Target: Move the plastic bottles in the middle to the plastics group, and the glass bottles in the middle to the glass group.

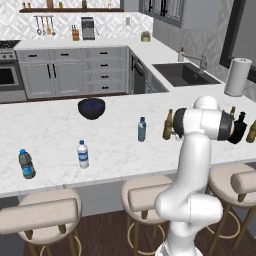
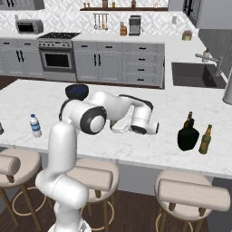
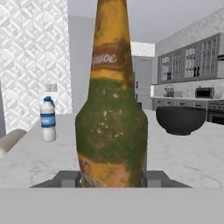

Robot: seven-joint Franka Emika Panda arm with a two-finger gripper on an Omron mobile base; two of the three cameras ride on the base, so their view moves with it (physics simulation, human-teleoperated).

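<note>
Claw (image 3: 112, 178) closing on the slim brown beer bottle (image 3: 112, 109): I am seeing its 2 tips pressed against the bottle's base, 1 on each side.
I am judging the task barely begun: the grey-blue water bottle (image 1: 142, 129) is standing mid-counter, the black round bottle (image 2: 187, 134) sitting by the glass group (image 2: 205, 139), the plastics group (image 1: 82, 154) waiting well apart at the counter's left.

Squat black bottle (image 2: 187, 137) beside brown bottle (image 2: 205, 140).
</note>
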